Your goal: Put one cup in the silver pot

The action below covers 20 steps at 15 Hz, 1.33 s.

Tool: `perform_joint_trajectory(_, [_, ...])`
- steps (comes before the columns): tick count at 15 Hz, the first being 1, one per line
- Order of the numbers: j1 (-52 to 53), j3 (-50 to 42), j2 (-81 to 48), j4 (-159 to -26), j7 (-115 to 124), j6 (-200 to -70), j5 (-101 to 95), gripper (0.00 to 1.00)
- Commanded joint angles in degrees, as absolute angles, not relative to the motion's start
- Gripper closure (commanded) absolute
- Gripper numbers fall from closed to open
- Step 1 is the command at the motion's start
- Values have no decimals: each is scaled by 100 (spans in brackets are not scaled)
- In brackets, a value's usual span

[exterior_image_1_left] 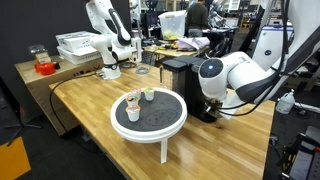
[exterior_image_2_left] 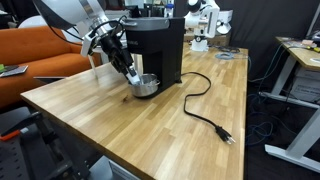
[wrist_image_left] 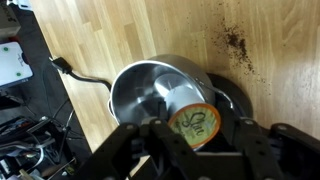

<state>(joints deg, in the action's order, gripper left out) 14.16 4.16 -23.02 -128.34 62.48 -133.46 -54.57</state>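
Note:
In the wrist view my gripper [wrist_image_left: 197, 142] is shut on the small yellow-green cup [wrist_image_left: 195, 122], whose printed top faces the camera. The cup hangs over the open mouth of the silver pot [wrist_image_left: 135, 95], at its near right side. The pot is shiny, round and looks empty inside. In an exterior view the gripper [exterior_image_2_left: 133, 73] reaches down at the pot [exterior_image_2_left: 148, 86], which stands on the base of the black coffee machine [exterior_image_2_left: 160, 45]. The cup is visible at the fingertips there. In an exterior view the arm [exterior_image_1_left: 222, 80] blocks the pot.
A black power cord [exterior_image_2_left: 205, 110] runs across the wooden table from the coffee machine. A round white table [exterior_image_1_left: 165, 125] holds small white cups with coloured tops. An orange sofa [exterior_image_2_left: 45, 55] stands behind the table.

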Motion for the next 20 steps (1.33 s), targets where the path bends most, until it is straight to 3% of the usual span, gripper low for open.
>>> perform_joint_trajectory(1, [1323, 433, -2319, -12685, 6103, -13638, -5467, 69])
perform_joint_trajectory(3, [1307, 423, -2325, -12703, 6115, -13751, -5438, 30])
perform_joint_trajectory(8, [1285, 396, -2337, -12718, 6087, -13945, -5279, 0])
perform_joint_trajectory(20, [1328, 285, -2258, -12778, 6115, -14028, -4765, 0])
